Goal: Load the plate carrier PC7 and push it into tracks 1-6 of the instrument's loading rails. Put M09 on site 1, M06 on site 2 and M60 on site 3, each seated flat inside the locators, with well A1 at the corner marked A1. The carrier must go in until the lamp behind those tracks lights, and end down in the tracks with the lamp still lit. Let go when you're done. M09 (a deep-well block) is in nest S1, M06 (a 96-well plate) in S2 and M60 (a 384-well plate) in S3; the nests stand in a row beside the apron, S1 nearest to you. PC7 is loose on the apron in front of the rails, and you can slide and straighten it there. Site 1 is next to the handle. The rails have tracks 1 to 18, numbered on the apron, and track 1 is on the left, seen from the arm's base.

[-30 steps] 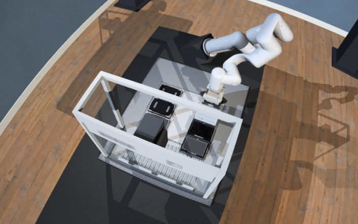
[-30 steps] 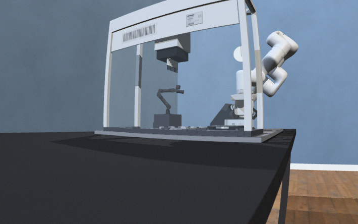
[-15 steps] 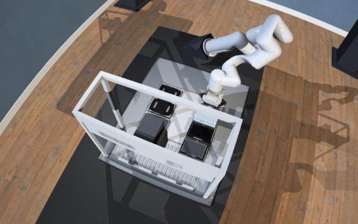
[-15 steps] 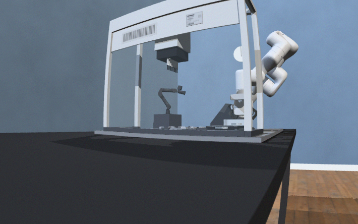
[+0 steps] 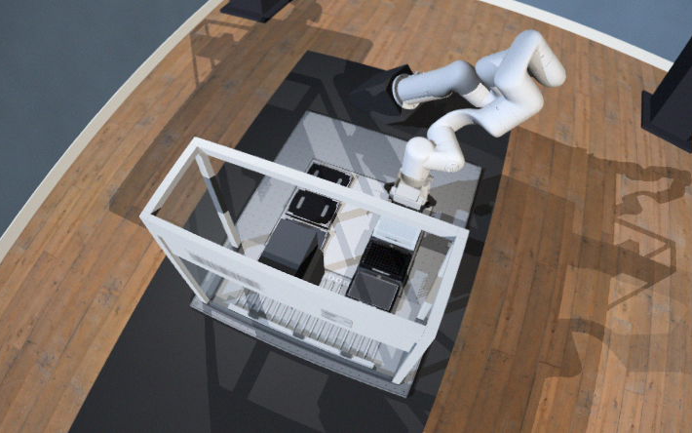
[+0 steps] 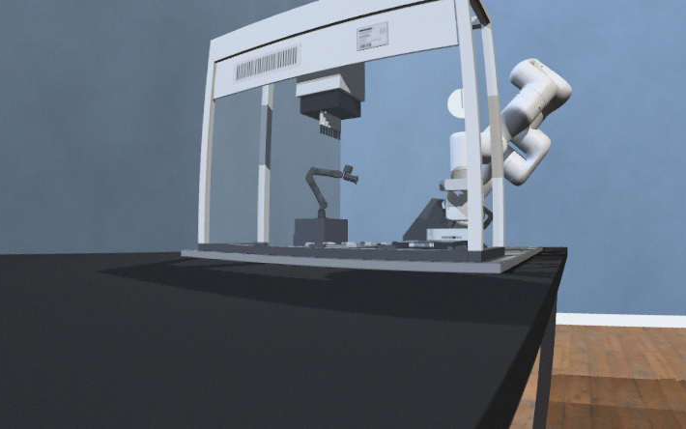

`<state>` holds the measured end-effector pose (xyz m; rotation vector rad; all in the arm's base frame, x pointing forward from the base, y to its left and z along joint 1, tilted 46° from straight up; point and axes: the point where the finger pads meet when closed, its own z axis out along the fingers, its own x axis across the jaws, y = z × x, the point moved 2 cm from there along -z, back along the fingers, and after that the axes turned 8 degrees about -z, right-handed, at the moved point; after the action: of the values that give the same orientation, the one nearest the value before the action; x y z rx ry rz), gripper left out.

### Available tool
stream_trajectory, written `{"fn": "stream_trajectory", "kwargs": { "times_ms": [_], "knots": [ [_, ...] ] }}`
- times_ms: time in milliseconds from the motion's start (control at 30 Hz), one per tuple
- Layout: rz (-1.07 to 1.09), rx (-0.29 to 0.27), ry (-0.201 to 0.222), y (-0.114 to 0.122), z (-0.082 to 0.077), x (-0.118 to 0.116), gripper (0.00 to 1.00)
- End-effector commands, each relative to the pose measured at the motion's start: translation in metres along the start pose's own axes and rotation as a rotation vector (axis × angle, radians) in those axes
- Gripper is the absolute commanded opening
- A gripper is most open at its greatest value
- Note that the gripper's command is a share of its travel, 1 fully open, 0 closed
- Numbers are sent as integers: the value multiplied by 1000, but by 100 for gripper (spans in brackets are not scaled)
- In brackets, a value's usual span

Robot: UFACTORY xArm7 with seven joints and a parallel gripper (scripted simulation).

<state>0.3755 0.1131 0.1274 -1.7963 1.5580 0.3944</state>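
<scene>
PC7 lies on the apron under the white instrument frame, carrying three plates: a pale one nearest the arm, a black well plate, then a dark one. I see my gripper at the carrier's near end, fingers spread wide and clamping nothing.

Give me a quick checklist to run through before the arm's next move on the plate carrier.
1. Gripper open, holding nothing: ok.
2. White plate, black plate and dark plate in a row on PC7: ok.
3. Nests S1 and S2 emptied: ok.
4. A1 corners matched: cannot tell.
5. PC7 lined up with tracks 1-6: cannot tell, numbers unreadable.
6. Lamp lit: cannot tell.
</scene>
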Motion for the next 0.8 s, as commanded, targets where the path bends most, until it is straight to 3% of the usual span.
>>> {"fn": "stream_trajectory", "kwargs": {
  "times_ms": [0, 767],
  "knots": [
    [1, 4, 2, -5, -1, 1, 82],
    [1, 4, 2, -26, -1, 4, 82]
  ]
}}
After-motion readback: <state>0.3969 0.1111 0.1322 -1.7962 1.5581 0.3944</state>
